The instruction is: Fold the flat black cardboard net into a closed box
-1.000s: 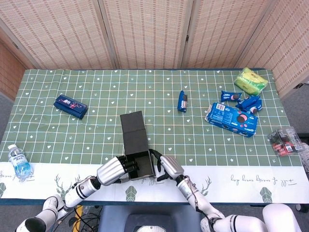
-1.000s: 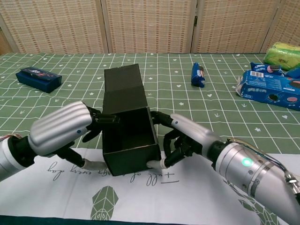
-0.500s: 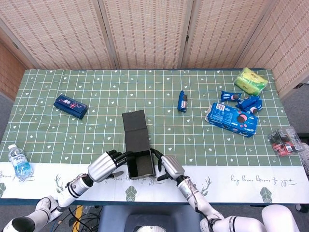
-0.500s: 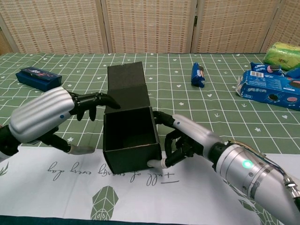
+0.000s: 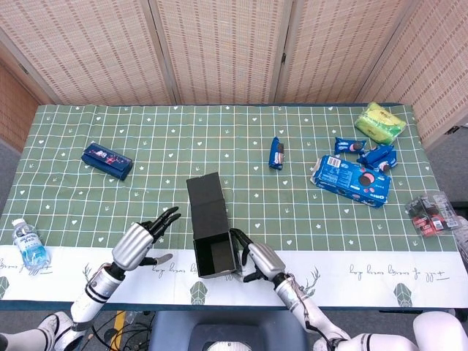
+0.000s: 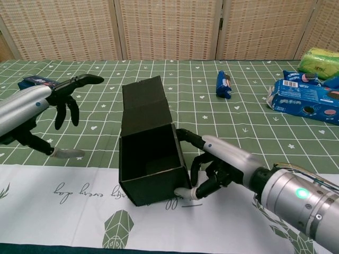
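One black cardboard box (image 5: 214, 232), top open, lid flap lying flat behind, sits lower centre of frame on white table-edge strip. Right hand (image 6: 214, 169) grips box's right wall, fingertips (image 6: 183, 192) at front corner. Left hand (image 6: 45, 114) off to box's left, holding nothing, fingers spread. Water bottle (image 5: 28, 244) far left edge.

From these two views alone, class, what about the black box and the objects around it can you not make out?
- Black box: its far inner wall and floor are lost in shadow in both views.
- Right hand: the box wall hides where its palm meets the box, chest view.
- Red packet: label too small, head view.
- Water bottle: outside the chest view's frame.
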### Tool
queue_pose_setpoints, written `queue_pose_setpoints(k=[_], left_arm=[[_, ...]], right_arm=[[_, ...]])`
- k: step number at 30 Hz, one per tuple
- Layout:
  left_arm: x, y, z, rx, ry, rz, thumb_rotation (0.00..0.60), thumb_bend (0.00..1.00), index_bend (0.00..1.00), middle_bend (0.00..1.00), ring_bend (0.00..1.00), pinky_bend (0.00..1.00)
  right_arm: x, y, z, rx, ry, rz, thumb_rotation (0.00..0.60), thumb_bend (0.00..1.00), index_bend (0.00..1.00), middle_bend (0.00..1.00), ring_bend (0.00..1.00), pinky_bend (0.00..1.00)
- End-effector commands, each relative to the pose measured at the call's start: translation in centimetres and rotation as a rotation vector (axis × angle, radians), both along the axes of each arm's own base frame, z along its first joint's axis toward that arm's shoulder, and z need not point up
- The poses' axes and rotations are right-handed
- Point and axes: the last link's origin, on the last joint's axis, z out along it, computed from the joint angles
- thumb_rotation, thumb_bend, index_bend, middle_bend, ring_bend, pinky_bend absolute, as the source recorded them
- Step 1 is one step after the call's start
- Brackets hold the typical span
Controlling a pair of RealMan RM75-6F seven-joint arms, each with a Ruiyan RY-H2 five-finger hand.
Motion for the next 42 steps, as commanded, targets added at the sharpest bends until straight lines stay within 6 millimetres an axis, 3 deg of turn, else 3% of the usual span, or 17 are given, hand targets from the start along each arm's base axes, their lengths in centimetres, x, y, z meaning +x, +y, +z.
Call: queue_pose_setpoints(k=[1,7,11,15,19,23,27,42], left_arm=[[-1.0,-0.7,1.9,-0.106,-0.067,0.204,0.6,0.11,0.02,0.05,0.5,0.69],[-1.2,-1.9,2.3,-0.224,-0.161,0.336,0.6,0.11,0.0,0.03,0.5,0.69],[-1.1,-2.6,2.3,-0.293,-0.193,0.384,0.6,0.11,0.0,0.02,0.5,0.7],[-0.9,-3.2,2.0,-0.368,-0.224,0.426,0.6,0.11,0.0,0.0,0.5,0.7],[-0.5,-4.3,1.2,-0.499,-0.251,0.465,0.6,0.1,0.0,0.0,0.5,0.71],[-0.4,-4.7,0.4,-0.583,-0.25,0.494,0.6,0.09,0.0,0.0,0.51,0.73],[0.3,-4.6,-1.0,-0.616,-0.276,0.532,0.6,0.08,0.0,0.0,0.51,0.76],[3.8,-2.9,-5.1,-0.639,-0.342,0.563,0.6,0.07,0.0,0.0,0.53,0.8]], right_arm=[[-1.0,0.6,1.7,0.008,0.04,-0.011,0.6,0.24,0.0,0.0,0.54,0.85],[-2.9,0.7,4.7,-0.014,0.123,-0.016,0.6,0.22,0.0,0.0,0.53,0.84],[-3.1,0.6,6.2,-0.021,0.087,-0.05,0.6,0.12,0.0,0.0,0.53,0.84],[-1.9,-0.4,9.9,-0.092,0.02,-0.029,0.6,0.09,0.0,0.0,0.53,0.84],[-0.5,-2.1,15.0,-0.231,0.001,0.031,0.6,0.09,0.0,0.0,0.53,0.84],[-0.2,-3.0,18.1,-0.309,0.008,0.046,0.6,0.09,0.0,0.0,0.53,0.84],[-0.4,-3.0,19.2,-0.319,0.002,0.033,0.6,0.09,0.0,0.0,0.53,0.84],[-2.2,-2.4,19.0,-0.309,-0.02,0.002,0.6,0.09,0.0,0.0,0.53,0.84]])
